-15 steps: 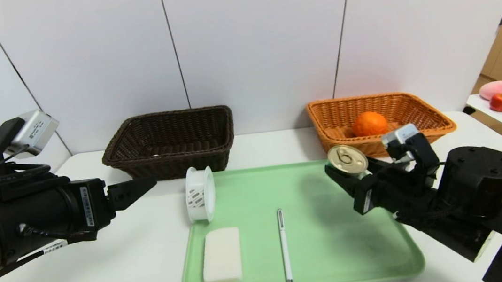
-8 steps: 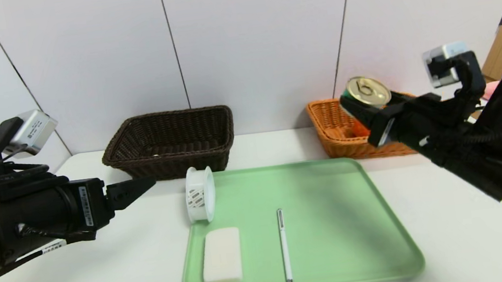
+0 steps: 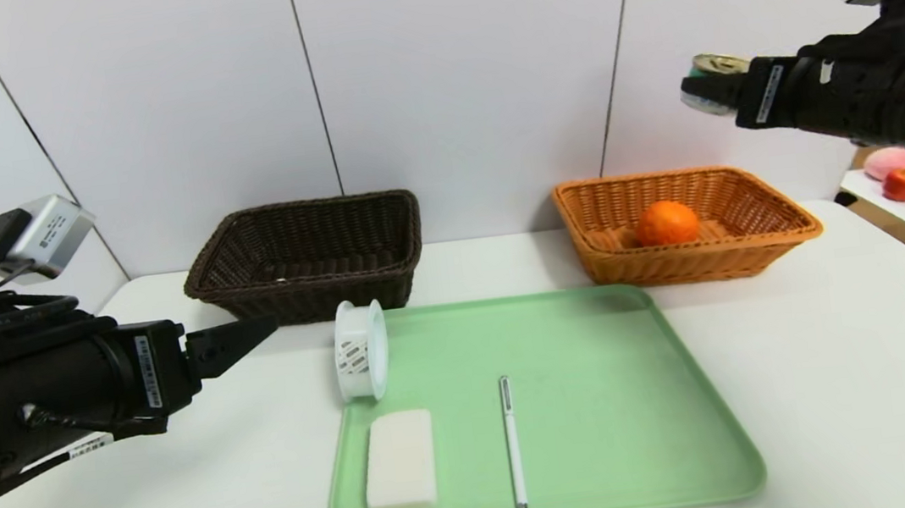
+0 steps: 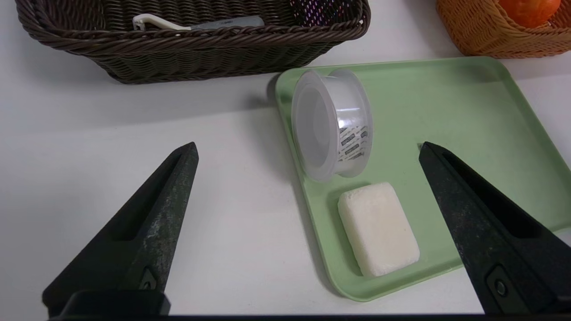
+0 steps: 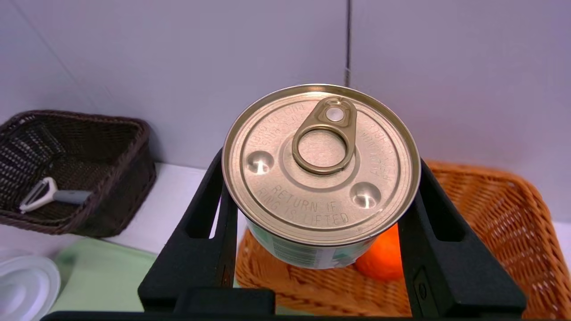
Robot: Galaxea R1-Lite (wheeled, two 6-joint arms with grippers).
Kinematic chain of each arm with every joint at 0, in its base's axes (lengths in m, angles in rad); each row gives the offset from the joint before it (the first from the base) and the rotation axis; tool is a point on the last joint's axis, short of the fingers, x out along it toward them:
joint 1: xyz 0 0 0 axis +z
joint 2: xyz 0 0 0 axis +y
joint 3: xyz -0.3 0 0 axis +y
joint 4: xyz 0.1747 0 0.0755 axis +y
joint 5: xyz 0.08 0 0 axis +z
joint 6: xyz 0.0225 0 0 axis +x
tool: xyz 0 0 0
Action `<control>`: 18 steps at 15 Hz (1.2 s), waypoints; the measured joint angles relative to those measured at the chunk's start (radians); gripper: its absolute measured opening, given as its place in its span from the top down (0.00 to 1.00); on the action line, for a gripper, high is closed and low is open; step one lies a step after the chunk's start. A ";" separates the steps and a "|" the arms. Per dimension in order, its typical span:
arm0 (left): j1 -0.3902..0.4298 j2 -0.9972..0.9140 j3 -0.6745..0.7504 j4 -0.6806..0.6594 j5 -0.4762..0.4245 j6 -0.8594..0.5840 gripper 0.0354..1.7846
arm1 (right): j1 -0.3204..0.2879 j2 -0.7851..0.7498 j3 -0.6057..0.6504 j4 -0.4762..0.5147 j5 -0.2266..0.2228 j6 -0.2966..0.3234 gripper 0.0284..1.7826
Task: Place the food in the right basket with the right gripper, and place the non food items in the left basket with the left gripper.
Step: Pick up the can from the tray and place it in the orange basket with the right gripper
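Head view: right gripper [image 3: 698, 90] raised high above orange basket [image 3: 766, 239], fingers clamped on can [image 3: 711, 69] sidewalls. Can rigid, probably heavy for size, smooth metal likely slippery; hold across round wall, below lid rim. Orange [image 3: 666, 223] already in basket. Left gripper [image 3: 257, 332] hovering low beside tray [image 3: 606, 407], fingers wide apart, empty. Tape roll [image 3: 362, 360], soap [image 3: 400, 463], pen [image 3: 512, 443] waiting on tray; peeler [image 4: 192, 24] in dark basket [image 3: 308, 258].

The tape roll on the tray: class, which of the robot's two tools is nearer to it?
Left. The left tool hovers open just beside the tape roll, at the tray's left edge. The right tool is high above the orange basket, gripping a can.
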 joint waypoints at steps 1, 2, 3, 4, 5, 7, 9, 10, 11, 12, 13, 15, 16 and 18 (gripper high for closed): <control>0.000 0.000 0.000 0.000 0.000 0.000 0.02 | -0.036 0.018 -0.053 0.091 0.022 0.010 0.46; 0.000 0.000 0.000 0.000 0.000 0.000 0.02 | -0.068 0.043 -0.099 0.170 0.035 0.014 0.46; 0.000 0.000 0.000 0.000 0.000 0.000 0.02 | -0.094 0.071 -0.136 0.220 0.038 0.015 0.46; 0.000 0.001 0.000 -0.001 0.000 0.000 0.02 | -0.115 0.100 -0.167 0.257 0.038 0.014 0.46; 0.000 0.002 0.000 -0.001 -0.001 0.000 0.02 | -0.134 0.130 -0.191 0.291 0.037 0.014 0.46; 0.000 0.004 0.000 -0.002 -0.002 0.000 0.02 | -0.160 0.188 -0.217 0.317 0.037 0.012 0.46; 0.000 0.006 0.000 -0.001 -0.001 -0.001 0.02 | -0.177 0.244 -0.244 0.322 0.035 0.010 0.46; 0.000 0.006 0.000 -0.001 -0.002 -0.001 0.02 | -0.184 0.268 -0.256 0.322 0.035 0.009 0.46; 0.000 0.006 0.000 -0.001 -0.002 -0.001 0.02 | -0.189 0.291 -0.266 0.323 0.033 0.009 0.46; 0.000 0.007 0.001 -0.001 -0.002 -0.001 0.02 | -0.192 0.309 -0.273 0.323 0.033 0.008 0.46; 0.000 0.007 0.005 -0.001 -0.001 -0.001 0.02 | -0.194 0.325 -0.277 0.327 0.033 0.009 0.46; 0.000 0.007 0.010 -0.002 -0.002 -0.002 0.02 | -0.195 0.358 -0.289 0.334 0.023 0.009 0.46; 0.000 0.007 0.011 -0.002 -0.002 -0.002 0.02 | -0.197 0.374 -0.297 0.334 0.020 0.009 0.46; 0.000 0.006 0.012 -0.002 -0.002 -0.001 0.02 | -0.200 0.404 -0.324 0.336 0.016 0.009 0.46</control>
